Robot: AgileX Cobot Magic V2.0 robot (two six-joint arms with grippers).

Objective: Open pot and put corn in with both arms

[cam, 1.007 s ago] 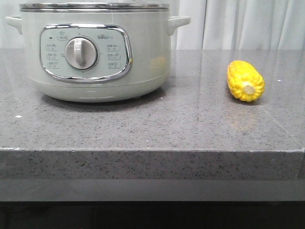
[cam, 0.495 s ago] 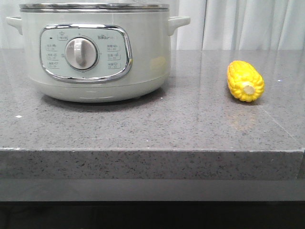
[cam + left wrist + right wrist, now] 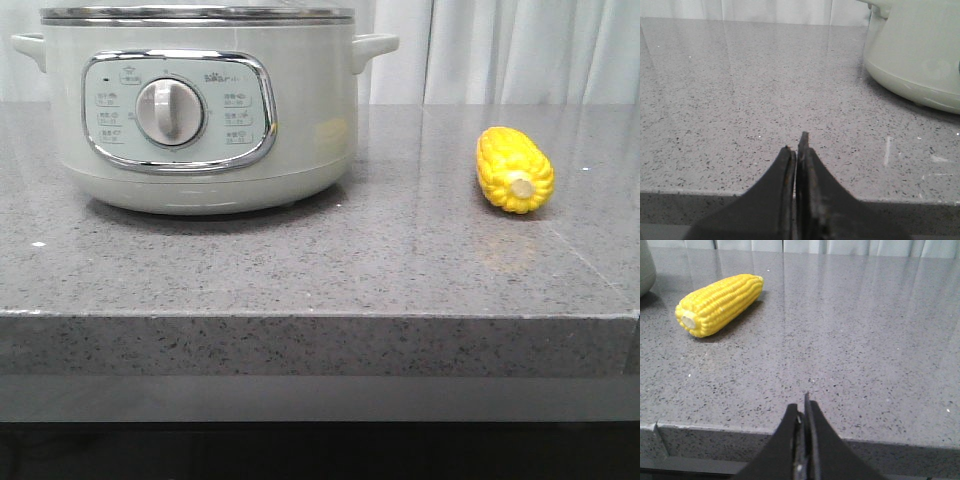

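So we begin at the tabletop's [image 3: 300, 270] left: the electric cooker [image 3: 200, 110] stands near the back edge, lid on. Our left gripper [image 3: 799, 145], fingers clenched on nothing, should rise over the lid and open wide first. Its panel shows small labels around the dial [image 3: 170, 110], too fine to read. Rightward lies the corn cob [image 3: 515, 168], untouched; our right gripper [image 3: 804, 405] is likewise pressed shut and empty.
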